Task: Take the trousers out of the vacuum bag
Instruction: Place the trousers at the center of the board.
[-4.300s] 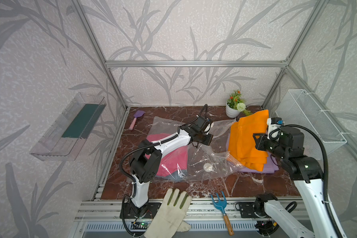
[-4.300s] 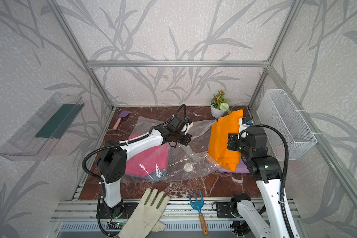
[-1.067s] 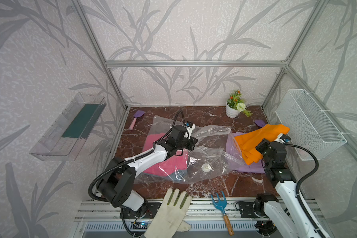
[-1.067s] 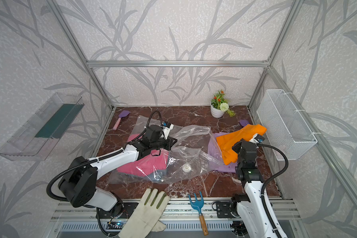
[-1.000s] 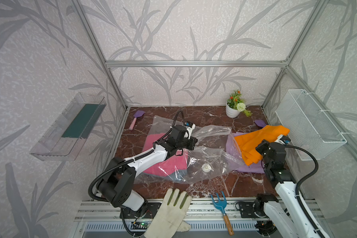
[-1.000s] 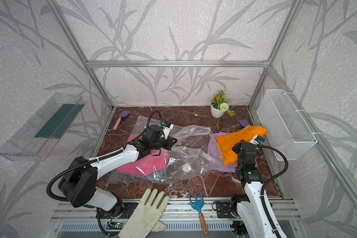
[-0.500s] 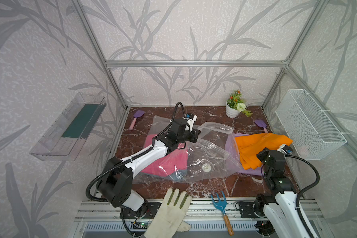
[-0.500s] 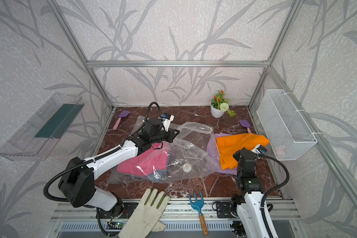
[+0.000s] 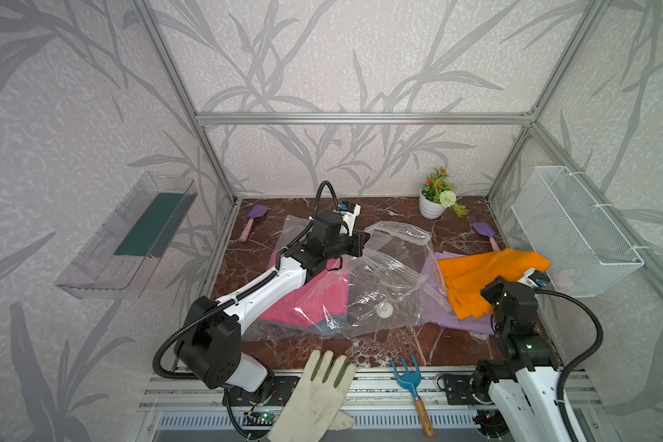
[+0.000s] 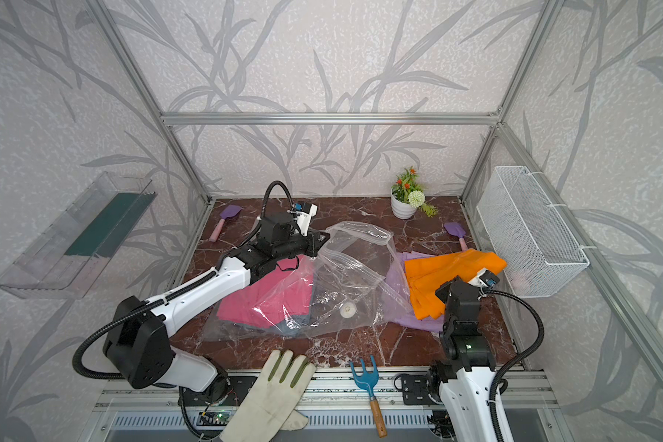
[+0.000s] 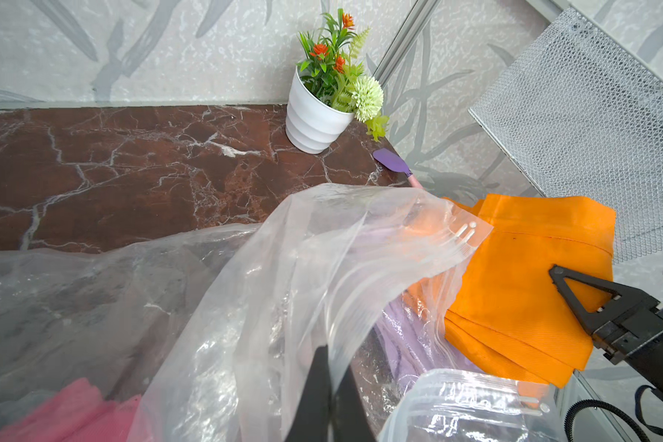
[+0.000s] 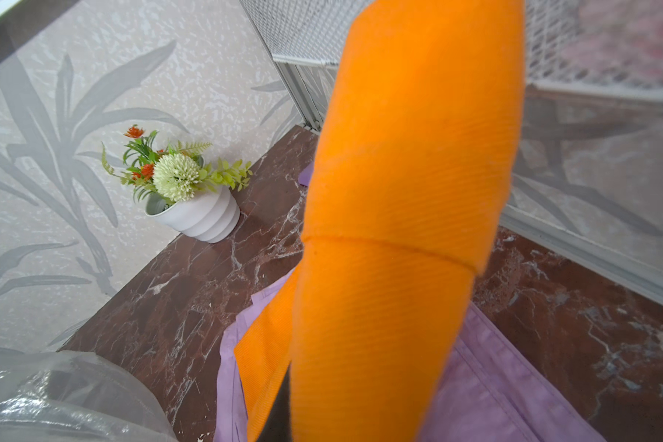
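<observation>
- The left gripper (image 9: 362,245) has its fingers (image 11: 320,382) pinched fully together on a fold of the vacuum bag (image 9: 391,275), holding that part of the film up off the counter (image 9: 452,348).
- The bag lies with its long axis across the counter from left to right. Its zip-seal strip (image 11: 464,239) is at the lifted end nearest the right arm, and its round white valve (image 9: 384,309) faces up near the front.
- The pink trousers (image 9: 314,294) sit inside the bag at its left end. The denim trousers (image 9: 332,325) lie under them, and only an edge shows at the front.
- The right gripper (image 11: 561,275) has its fingers (image 12: 280,417) closed narrowly on the orange trousers (image 9: 490,268), which are outside the bag.
- The orange trousers' long side runs from the bag's mouth towards the mesh basket (image 9: 575,229) on the right wall.
- They rest on top of the lilac trousers (image 9: 471,325), which lie flat on the counter beside the bag, with plastic overlapping their near edge.
</observation>
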Motion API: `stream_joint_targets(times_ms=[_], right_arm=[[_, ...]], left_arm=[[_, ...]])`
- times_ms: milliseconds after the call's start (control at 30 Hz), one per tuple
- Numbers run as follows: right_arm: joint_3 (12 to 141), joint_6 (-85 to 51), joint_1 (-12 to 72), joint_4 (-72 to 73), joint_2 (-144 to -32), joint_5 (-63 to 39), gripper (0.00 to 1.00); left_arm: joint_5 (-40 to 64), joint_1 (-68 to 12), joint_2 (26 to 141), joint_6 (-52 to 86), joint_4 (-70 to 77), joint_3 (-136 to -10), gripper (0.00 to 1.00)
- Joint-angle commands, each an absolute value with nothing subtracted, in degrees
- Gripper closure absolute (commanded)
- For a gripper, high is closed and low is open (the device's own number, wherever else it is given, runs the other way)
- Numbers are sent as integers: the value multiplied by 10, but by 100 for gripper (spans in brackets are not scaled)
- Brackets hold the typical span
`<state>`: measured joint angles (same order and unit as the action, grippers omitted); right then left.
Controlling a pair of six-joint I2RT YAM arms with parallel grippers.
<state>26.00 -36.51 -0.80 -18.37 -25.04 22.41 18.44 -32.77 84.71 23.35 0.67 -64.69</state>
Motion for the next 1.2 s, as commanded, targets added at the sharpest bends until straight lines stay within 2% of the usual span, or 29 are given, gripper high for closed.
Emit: stream_joint_targets(times_ms=[0, 267, 600, 900, 1167], right_arm=[[315, -323, -9, -149, -227, 269, 100], [319, -331, -9, -138, -239, 254, 100], [359, -386, -5, -40, -340, 173, 100], [412, -410, 37, 65, -442, 169, 100], [417, -424, 42, 146, -487, 177, 100]], left_arm=[[169, -321, 816, 240, 25, -657, 100], [127, -318, 798, 247, 18, -642, 100], [101, -315, 784, 258, 33, -621, 100], [94, -309, 777, 265, 40, -618, 100], [91, -304, 777, 264, 40, -616, 100]])
